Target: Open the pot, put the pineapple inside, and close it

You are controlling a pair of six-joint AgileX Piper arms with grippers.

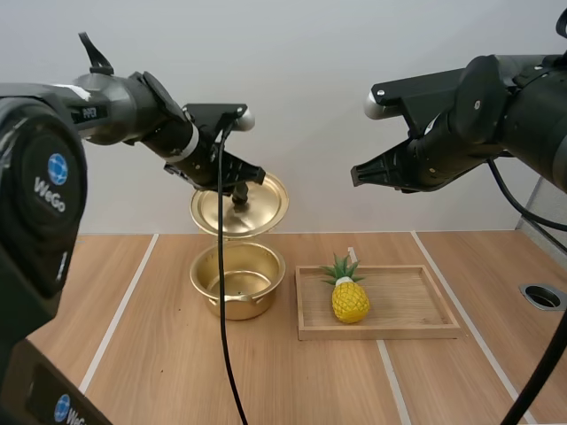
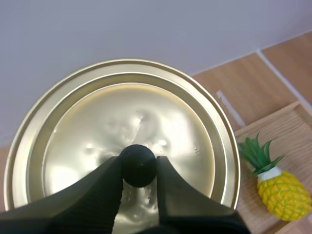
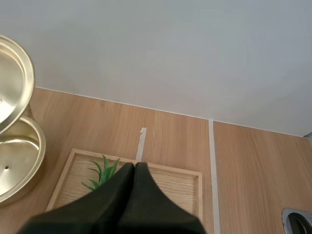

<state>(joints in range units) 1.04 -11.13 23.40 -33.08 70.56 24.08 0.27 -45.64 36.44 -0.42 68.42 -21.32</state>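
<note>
One pineapple [image 1: 351,301] in wooden tray [image 1: 409,297]

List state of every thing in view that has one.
pot: open, empty, on the table
lid: off, tilted, held above the pot
pineapple: on the wooden tray, untouched
left claw: shut on the lid
right claw: shut on nothing, raised above the wooden tray
</note>
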